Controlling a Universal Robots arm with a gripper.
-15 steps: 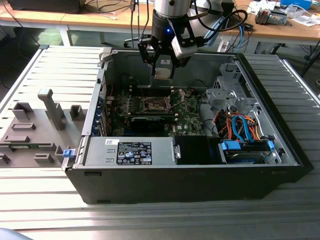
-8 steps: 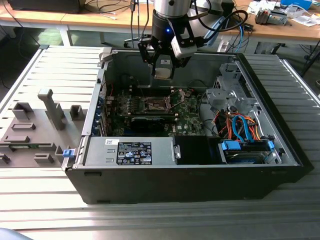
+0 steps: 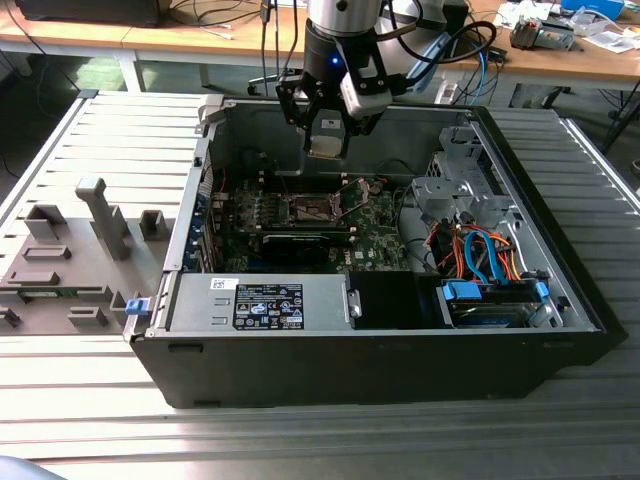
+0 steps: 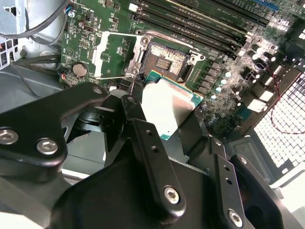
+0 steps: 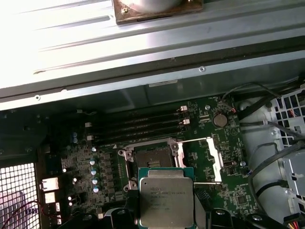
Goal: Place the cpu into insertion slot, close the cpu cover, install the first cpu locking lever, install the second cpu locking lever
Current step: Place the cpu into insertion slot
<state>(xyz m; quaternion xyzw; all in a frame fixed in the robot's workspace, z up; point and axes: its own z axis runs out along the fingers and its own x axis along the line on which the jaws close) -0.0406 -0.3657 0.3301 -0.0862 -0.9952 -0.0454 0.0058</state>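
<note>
We have end effector (image 4: pixel 164 114) closed on the cpu (image 5: pixel 167 200), pinching its edges, prob. to keep underside free. Chip hangs above mobo (image 5: pixel 228 191), just short of the insertion slot (image 5: pixel 153 160), not seated. The cpu cover (image 5: pixel 211 160) lies flipped open beside slot, so contacts are exposed.

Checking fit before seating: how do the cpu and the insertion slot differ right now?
The cpu shows a silver-grey metal top; the insertion slot is a dark recess with a metal rim. The cpu is clamped in the gripper, off the green board; the insertion slot is set in that board and empty, with the cpu cover swung open beside it. Both are square.
</note>
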